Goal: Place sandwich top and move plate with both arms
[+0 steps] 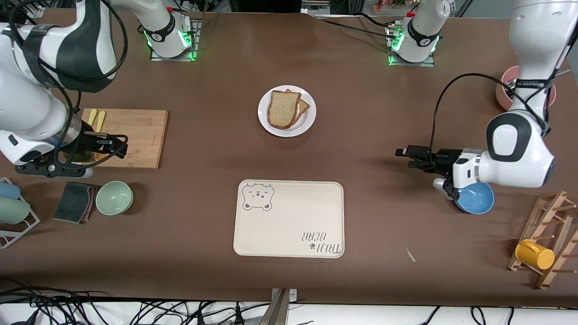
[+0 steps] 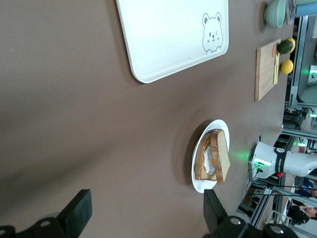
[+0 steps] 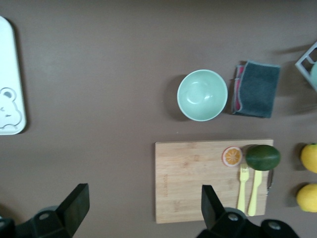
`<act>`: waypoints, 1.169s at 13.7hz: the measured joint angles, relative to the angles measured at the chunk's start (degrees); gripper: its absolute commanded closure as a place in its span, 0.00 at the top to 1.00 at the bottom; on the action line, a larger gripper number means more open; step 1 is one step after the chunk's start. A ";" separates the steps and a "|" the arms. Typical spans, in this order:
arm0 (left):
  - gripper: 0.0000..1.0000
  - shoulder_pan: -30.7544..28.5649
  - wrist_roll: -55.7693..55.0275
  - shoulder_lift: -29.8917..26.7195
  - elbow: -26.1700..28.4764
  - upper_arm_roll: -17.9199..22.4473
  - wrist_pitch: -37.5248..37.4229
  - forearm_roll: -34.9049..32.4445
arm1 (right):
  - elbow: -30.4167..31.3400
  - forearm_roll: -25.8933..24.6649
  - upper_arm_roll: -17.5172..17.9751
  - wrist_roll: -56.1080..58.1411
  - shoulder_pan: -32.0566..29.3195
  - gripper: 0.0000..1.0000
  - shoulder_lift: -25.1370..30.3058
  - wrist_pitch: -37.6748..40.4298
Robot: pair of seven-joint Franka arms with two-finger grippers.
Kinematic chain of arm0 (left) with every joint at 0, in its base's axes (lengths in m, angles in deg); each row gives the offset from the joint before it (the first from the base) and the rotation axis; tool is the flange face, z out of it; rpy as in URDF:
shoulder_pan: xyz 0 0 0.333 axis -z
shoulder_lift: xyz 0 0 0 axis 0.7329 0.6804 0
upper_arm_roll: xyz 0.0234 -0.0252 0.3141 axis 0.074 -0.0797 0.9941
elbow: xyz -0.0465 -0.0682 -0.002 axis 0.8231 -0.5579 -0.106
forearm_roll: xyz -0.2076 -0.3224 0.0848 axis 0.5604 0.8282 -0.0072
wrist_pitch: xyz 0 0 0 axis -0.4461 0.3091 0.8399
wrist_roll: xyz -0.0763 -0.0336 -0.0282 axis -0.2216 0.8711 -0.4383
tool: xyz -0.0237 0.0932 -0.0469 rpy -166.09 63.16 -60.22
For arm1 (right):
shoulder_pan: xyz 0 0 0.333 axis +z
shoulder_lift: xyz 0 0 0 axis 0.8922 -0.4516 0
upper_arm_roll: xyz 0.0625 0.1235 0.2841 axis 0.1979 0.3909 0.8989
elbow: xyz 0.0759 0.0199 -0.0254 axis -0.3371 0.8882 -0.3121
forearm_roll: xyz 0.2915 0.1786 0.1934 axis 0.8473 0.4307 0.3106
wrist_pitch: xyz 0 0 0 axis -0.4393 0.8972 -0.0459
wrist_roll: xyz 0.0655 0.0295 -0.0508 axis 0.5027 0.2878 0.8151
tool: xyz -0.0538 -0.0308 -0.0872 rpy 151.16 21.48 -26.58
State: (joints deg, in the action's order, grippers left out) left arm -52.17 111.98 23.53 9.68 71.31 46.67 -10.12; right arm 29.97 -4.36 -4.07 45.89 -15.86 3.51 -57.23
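The sandwich top [image 1: 282,109] lies on the stacked sandwich on the round white plate [image 1: 309,120], midway between the two arm bases. In the left wrist view the top slice [image 2: 222,154] sits over a slice with egg on the plate [image 2: 203,184]. My left gripper [image 1: 403,157] is open and empty over bare table between the plate and the blue bowl; it also shows in the left wrist view [image 2: 146,213]. My right gripper [image 1: 123,148] is open and empty over the wooden cutting board's edge; it also shows in the right wrist view [image 3: 143,206].
The cream bear-print tray [image 1: 289,219] lies nearer the camera than the plate. The blue bowl [image 1: 474,198], a pink bowl [image 1: 503,90] and a mug rack [image 1: 551,239] are at the left arm's end. The cutting board [image 1: 135,135], a green bowl [image 1: 114,197] and a dark cloth [image 1: 74,202] are at the right arm's end.
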 measured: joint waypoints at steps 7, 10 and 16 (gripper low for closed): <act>0.99 6.14 8.89 6.71 0.09 -1.06 2.57 7.81 | -2.86 4.17 -1.39 1.82 -2.88 1.00 5.05 5.93; 0.95 9.45 8.61 8.19 0.09 -1.20 2.77 8.85 | -2.82 -1.20 8.06 2.47 -10.64 1.00 8.60 7.73; 0.93 14.83 8.53 11.73 0.16 -1.31 2.94 11.49 | 2.68 -7.21 27.71 2.98 -28.64 1.00 14.60 5.83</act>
State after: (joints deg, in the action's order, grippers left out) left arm -37.35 120.51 35.26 9.84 70.00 49.61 1.37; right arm 32.64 -11.57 23.64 48.87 -44.50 18.11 -51.39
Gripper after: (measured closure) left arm 0.070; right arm 0.000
